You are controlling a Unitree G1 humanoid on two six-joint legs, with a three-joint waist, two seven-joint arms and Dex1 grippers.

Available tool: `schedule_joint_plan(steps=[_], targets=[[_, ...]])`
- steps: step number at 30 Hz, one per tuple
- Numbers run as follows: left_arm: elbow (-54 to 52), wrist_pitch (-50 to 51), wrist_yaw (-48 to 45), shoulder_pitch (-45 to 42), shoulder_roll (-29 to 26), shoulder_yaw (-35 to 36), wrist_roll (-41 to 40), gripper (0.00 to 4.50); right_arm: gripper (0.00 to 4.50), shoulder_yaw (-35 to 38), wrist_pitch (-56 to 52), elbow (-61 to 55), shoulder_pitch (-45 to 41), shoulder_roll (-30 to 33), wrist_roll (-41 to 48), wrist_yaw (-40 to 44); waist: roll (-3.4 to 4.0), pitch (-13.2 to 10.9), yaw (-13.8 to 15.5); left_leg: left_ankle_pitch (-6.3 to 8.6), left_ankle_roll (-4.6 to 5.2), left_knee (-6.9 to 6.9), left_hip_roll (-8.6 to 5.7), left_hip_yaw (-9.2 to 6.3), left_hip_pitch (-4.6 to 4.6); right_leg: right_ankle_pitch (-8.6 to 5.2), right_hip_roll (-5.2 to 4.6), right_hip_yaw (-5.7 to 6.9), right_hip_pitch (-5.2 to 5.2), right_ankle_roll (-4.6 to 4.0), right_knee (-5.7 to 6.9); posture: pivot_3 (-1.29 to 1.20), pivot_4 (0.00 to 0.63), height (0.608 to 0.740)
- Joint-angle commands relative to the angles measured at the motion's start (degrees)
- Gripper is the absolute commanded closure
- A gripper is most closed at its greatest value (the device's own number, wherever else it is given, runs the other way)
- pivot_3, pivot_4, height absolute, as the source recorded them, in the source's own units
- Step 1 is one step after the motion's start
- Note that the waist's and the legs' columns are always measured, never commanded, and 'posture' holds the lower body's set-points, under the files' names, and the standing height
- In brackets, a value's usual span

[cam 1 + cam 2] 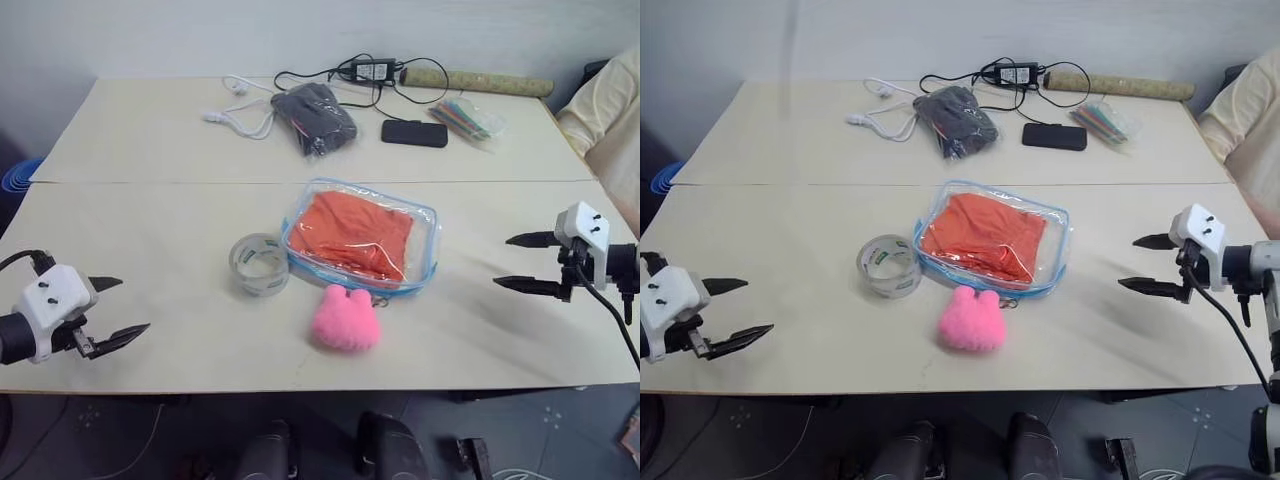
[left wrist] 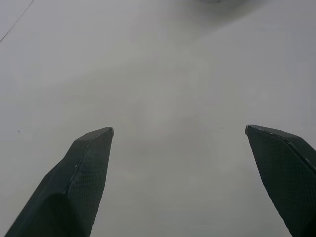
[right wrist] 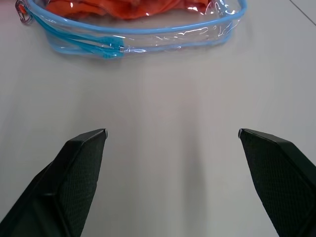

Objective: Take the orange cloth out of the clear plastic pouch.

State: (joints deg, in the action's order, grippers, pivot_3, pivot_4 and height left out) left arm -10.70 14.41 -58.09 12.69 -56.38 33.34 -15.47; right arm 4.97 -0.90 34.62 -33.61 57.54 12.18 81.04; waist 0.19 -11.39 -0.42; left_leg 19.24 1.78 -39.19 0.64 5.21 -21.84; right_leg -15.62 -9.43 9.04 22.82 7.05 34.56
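Observation:
The clear plastic pouch (image 1: 425, 225) with light blue trim lies flat at the table's middle, and the orange cloth (image 1: 352, 233) is folded inside it. My left gripper (image 1: 113, 310) hovers open over the table's near left part, far from the pouch, with nothing between its fingers. At the right side my right gripper (image 1: 518, 262) is open and empty, pointing toward the pouch from a short way off. The right wrist view shows the pouch's blue zipper edge (image 3: 108, 49) ahead of the fingers.
A roll of clear tape (image 1: 259, 264) and a fluffy pink plush toy (image 1: 345, 319) lie just in front of the pouch. Farther back are a dark grey bagged bundle (image 1: 315, 117), white cable (image 1: 240, 118), black phone (image 1: 414, 132), charger (image 1: 367, 70), bag of coloured sticks (image 1: 464, 117) and a rolled mat (image 1: 480, 82). A person's sleeve (image 1: 606, 115) is at the far right.

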Motion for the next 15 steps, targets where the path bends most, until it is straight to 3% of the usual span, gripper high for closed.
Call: schedule_joint_plan(steps=[1,15], targets=[[-0.51,-0.80,-0.58,0.53,-0.77,1.36,0.07,0.00,0.03,0.88,1.12,0.04,-0.72,-0.07,0.58,0.26,0.00,0.00,0.00,0.00,0.00,0.00,0.00,0.01,0.00,0.00,0.00,0.00,0.00,0.00,0.00,0.00,0.150,0.740],[-2.53,7.28,-1.30,1.17,-1.78,3.01,-1.83,0.00,0.03,1.07,-0.24,-0.18,0.19,-0.23,1.33,0.54,0.00,0.00,0.09,0.01,0.00,0.00,0.01,0.03,0.05,0.00,0.00,-0.06,0.00,0.00,0.02,0.00,0.150,0.740]])
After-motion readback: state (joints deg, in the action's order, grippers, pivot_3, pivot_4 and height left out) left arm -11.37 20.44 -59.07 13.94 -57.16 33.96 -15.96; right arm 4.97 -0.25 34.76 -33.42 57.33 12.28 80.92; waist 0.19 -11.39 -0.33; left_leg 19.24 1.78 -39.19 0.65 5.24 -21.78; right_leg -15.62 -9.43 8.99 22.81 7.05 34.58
